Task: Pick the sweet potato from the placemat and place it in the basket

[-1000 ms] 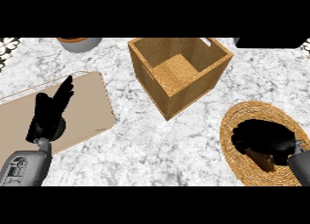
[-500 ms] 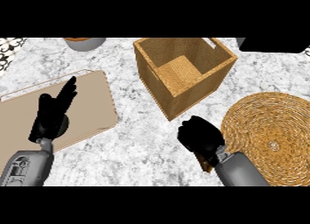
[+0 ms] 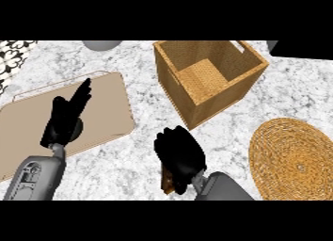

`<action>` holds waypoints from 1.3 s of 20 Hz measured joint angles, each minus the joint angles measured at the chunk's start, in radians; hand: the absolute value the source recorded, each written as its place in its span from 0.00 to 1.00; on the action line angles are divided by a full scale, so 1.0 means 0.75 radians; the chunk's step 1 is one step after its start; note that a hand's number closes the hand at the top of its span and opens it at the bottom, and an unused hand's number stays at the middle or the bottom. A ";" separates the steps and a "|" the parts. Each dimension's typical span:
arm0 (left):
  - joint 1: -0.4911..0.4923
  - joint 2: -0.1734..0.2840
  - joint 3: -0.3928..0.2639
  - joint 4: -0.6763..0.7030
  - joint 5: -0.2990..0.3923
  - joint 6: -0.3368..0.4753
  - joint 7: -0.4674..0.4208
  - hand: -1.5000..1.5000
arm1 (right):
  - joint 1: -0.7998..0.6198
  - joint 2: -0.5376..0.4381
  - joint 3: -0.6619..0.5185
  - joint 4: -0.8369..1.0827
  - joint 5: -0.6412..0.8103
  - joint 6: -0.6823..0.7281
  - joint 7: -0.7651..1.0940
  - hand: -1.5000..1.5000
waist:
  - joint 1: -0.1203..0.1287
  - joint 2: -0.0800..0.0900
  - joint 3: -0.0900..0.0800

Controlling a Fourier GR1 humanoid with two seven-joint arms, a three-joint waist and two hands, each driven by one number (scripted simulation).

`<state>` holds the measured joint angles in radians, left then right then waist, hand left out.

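Observation:
My right hand (image 3: 179, 153) is curled round the brown sweet potato (image 3: 169, 182), of which only a small end shows below the palm. It hovers over the marble counter, left of the round woven placemat (image 3: 298, 157) and below the near corner of the open wooden basket (image 3: 211, 75). Nothing lies on the placemat, and the basket holds nothing. My left hand (image 3: 65, 117) rests open, fingers pointing up, over a beige tray (image 3: 107, 117) at the left.
A grey round object (image 3: 101, 44) sits at the top edge and a dark block (image 3: 308, 49) at the top right. Patterned tiling (image 3: 6, 63) shows at the far left. Marble counter (image 3: 141, 155) lies between tray and basket.
My right hand has lifted off the placemat with the sweet potato and moved left, out over the marble. The left hand has kept its pose.

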<state>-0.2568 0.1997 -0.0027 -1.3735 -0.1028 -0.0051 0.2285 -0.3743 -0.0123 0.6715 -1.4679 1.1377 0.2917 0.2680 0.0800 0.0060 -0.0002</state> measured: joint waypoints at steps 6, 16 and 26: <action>-0.021 -0.005 -0.009 0.013 -0.001 -0.010 0.009 0.50 | -0.088 0.013 0.094 -0.188 -0.379 -0.234 0.304 1.00 | 0.012 -0.002 0.001; -0.053 -0.015 0.002 0.055 -0.014 0.013 0.027 0.50 | -0.675 0.015 0.078 -0.383 -0.729 -0.538 0.919 1.00 | -0.014 -0.016 -0.004; -0.026 0.013 0.027 0.039 -0.008 0.000 0.014 0.50 | -1.382 0.009 -0.192 0.015 -0.944 -0.607 1.073 1.00 | -0.035 -0.014 -0.005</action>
<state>-0.2763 0.2092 0.0179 -1.3444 -0.1087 -0.0048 0.2390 -1.4108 -0.0056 0.5276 -1.4568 0.4293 -0.1637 1.0726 0.0539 -0.0045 -0.0039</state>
